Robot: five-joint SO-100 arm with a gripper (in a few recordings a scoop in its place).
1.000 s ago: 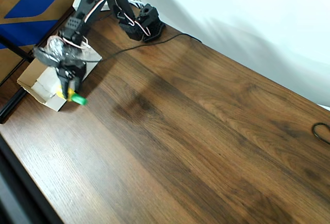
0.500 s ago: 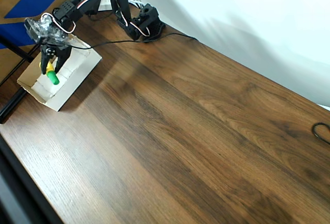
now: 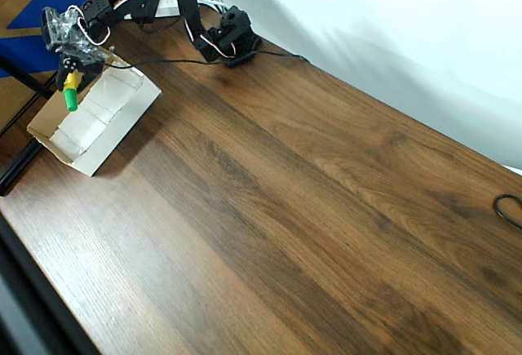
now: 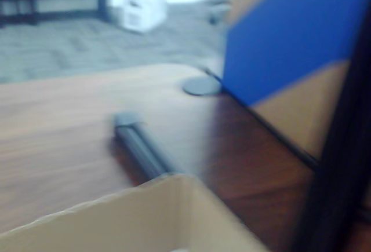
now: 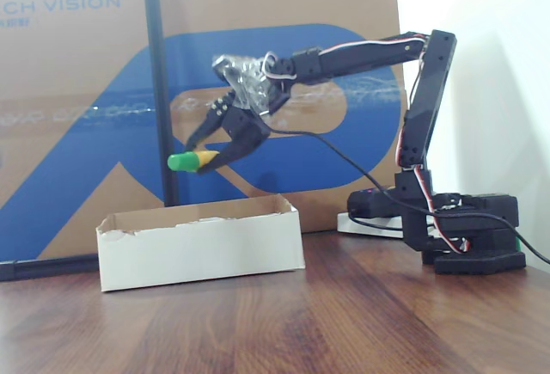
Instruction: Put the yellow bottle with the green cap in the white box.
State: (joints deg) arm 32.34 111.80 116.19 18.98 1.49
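The overhead view looks down at a slant on the brown wood-grain table (image 3: 310, 208), the black arm's base (image 3: 232, 37) near the top edge. The fixed view sits low at table height, facing the shallow white cardboard box (image 5: 199, 241) side-on; both share that box (image 3: 94, 118). The wrist view, blurred, looks close over a cardboard edge (image 4: 133, 205).
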